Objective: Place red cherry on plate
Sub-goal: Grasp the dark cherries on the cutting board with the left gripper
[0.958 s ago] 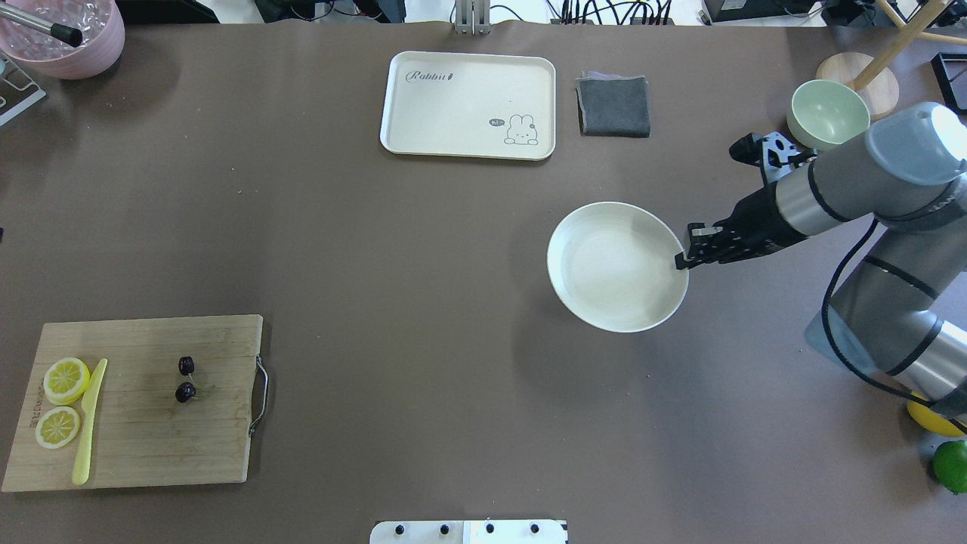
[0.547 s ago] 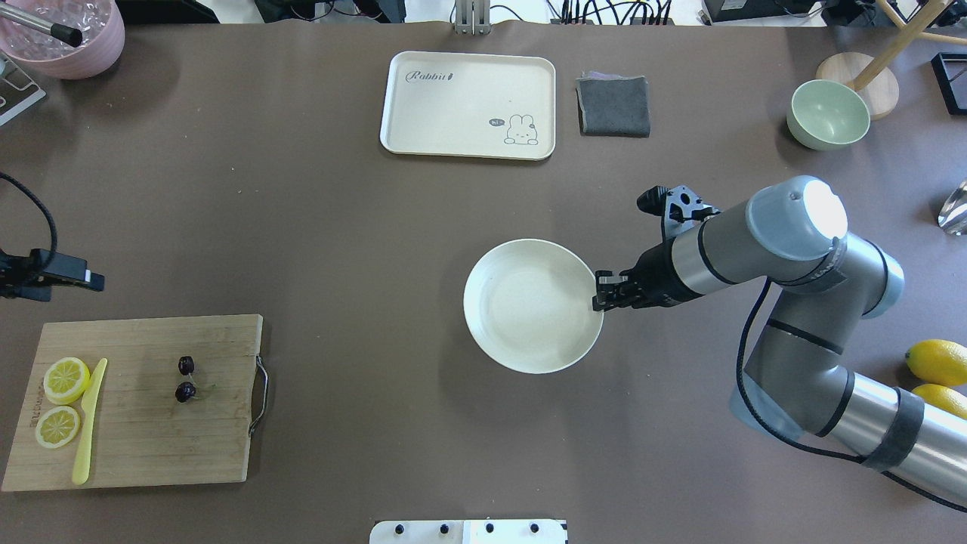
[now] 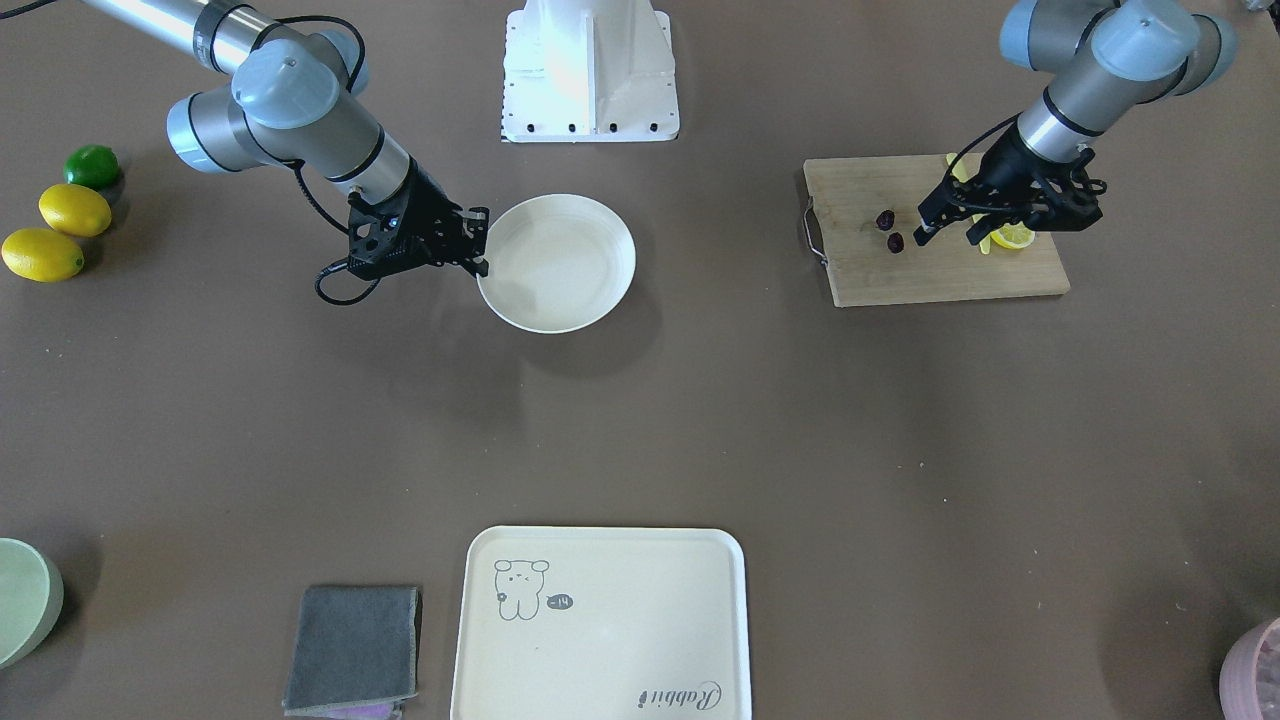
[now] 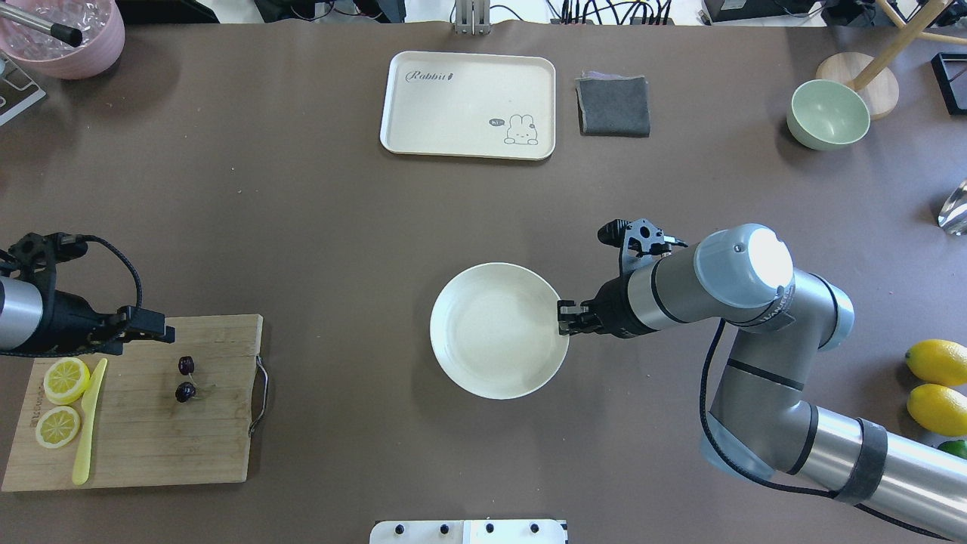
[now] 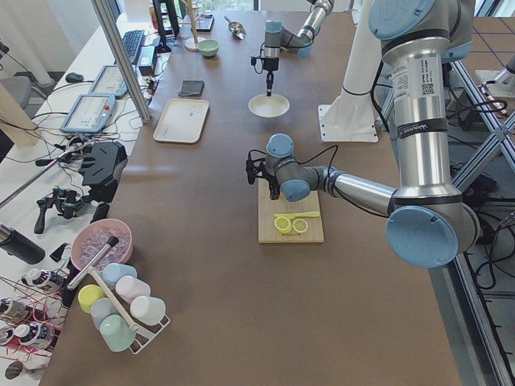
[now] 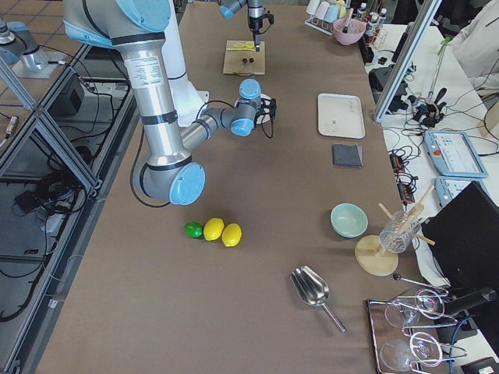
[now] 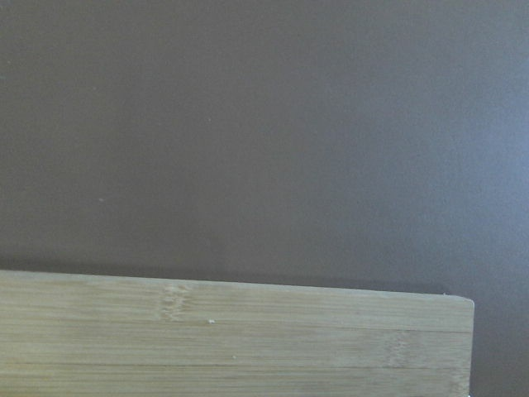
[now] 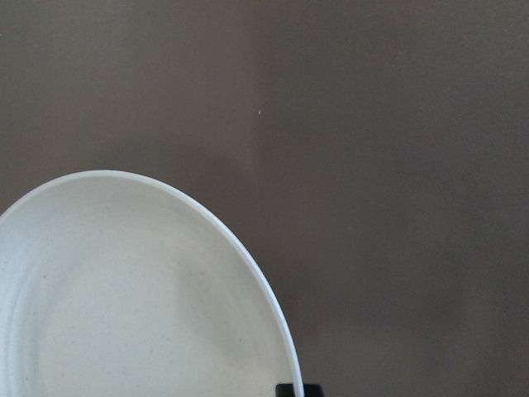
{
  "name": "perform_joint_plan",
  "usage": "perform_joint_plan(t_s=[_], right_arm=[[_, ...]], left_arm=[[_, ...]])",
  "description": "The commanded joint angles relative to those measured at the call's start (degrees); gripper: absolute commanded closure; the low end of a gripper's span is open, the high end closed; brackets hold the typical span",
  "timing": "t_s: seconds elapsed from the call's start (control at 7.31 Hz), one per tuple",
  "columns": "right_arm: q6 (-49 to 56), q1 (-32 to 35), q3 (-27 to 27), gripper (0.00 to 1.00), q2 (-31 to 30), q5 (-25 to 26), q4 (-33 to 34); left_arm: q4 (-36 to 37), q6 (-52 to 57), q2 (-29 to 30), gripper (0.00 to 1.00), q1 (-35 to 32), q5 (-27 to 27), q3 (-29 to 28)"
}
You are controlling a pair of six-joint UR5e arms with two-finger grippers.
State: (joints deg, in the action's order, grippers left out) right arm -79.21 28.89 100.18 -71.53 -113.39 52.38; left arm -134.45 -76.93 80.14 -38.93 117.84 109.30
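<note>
The red cherry (image 4: pixel 186 366), a pair of dark fruits on a thin stem, lies on the wooden cutting board (image 4: pixel 151 446); it also shows in the front view (image 3: pixel 895 241). My left gripper (image 4: pixel 160 329) (image 3: pixel 946 238) hovers open over the board's far edge, just beside the cherry, holding nothing. The left wrist view shows only the board's edge (image 7: pixel 231 339) and table. The cream plate (image 4: pixel 498 330) (image 3: pixel 556 262) is near the table's middle, with my right gripper (image 4: pixel 563 317) (image 3: pixel 482 245) shut on its rim. The plate's rim (image 8: pixel 248 265) shows at the lower left of the right wrist view.
Two lemon slices (image 4: pixel 66 380) and a yellow knife (image 4: pixel 89 423) share the board. A cream tray (image 4: pixel 468 106), grey cloth (image 4: pixel 613 106) and green bowl (image 4: pixel 827 113) sit at the far side. Whole lemons (image 4: pixel 937 363) lie at the right, a pink bowl (image 4: pixel 68 34) far left.
My right arm has carried the plate leftward and nearer, toward the table's middle. My left arm has come in from the left and reached over the board's far edge.
</note>
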Motion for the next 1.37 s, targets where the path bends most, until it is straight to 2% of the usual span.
perform_joint_plan(t_s=[0.0,0.41,0.55,0.68,1.09,1.23], right_arm=[[-0.5,-0.7,-0.2,1.0,0.3,0.6,0.0],[-0.5,-0.9,-0.3,1.0,0.3,0.6,-0.1],[-0.5,-0.9,-0.3,1.0,0.3,0.6,-0.1],[-0.5,-0.9,-0.3,1.0,0.3,0.6,-0.1],[-0.5,-0.9,-0.3,1.0,0.2,0.7,-0.1],[-0.5,-1.1,-0.3,1.0,0.2,1.1,-0.1]], left_arm=[[0.0,-5.1,0.1,0.15,6.7,-6.2,1.2],[0.0,-5.6,0.6,0.34,7.5,-6.8,0.6],[0.0,-5.5,0.8,0.46,7.5,-6.8,0.4],[0.0,-5.6,0.9,0.55,7.5,-6.8,0.3],[0.0,-5.5,1.6,0.57,7.5,-6.9,-0.4],[0.0,-5.5,1.5,0.67,7.5,-6.9,-0.5]])
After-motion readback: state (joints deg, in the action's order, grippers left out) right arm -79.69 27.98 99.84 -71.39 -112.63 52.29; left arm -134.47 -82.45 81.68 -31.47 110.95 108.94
